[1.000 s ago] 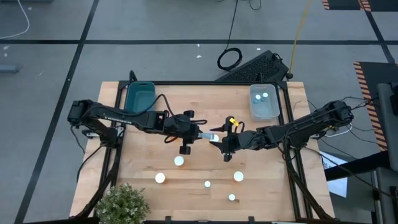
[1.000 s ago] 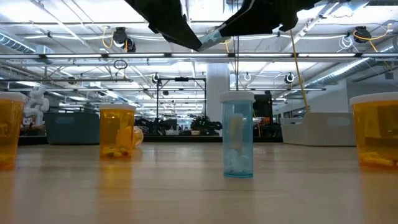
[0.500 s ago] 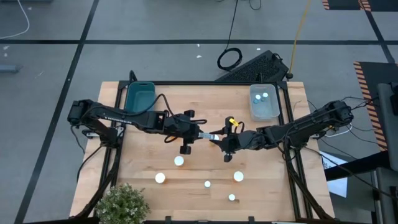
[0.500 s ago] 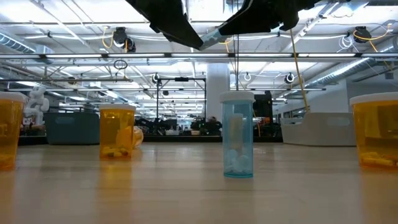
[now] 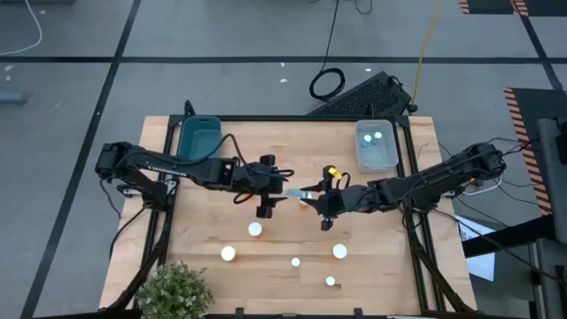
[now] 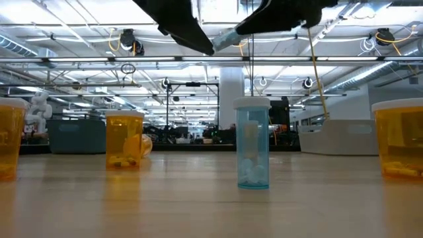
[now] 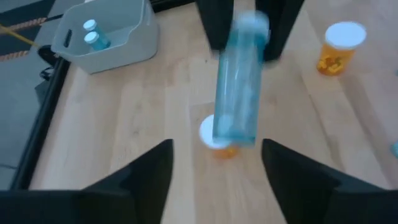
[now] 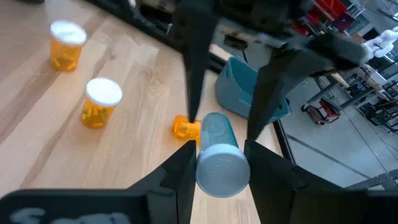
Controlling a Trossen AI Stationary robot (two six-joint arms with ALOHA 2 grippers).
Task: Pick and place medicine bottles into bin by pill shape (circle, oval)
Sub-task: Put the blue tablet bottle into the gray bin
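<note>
A pale blue medicine bottle (image 5: 299, 193) hangs above the middle of the table between my two grippers. My right gripper (image 8: 222, 163) is shut on it, coming from the table's right (image 5: 313, 198). My left gripper (image 7: 217, 158) stands open at the bottle's base end (image 7: 234, 127), with a finger on either side and no touch showing (image 5: 285, 191). Below them an orange bottle (image 7: 216, 142) lies on the wood. Several more white-capped bottles stand toward the near edge, among them two (image 5: 255, 229) (image 5: 339, 252). My right gripper pinches the blue bottle's cap end (image 8: 222, 168) between its two fingers. The fingers come about level from the table's right and lie along the bottle. The bottle is lifted clear of the table, lying roughly level, its base pointing at my left gripper.
A teal bin (image 5: 199, 137) stands at the far left. A clear bin (image 5: 376, 149) at the far right holds two bottles. A potted plant (image 5: 173, 288) sits at the near left corner. A blue bottle (image 6: 252, 142) and orange ones (image 6: 124, 139) stand in the low view.
My two grippers have drawn slightly apart, the left toward the table's left and the right toward its right. More of the blue bottle shows between them. It stays lifted at about the same height.
</note>
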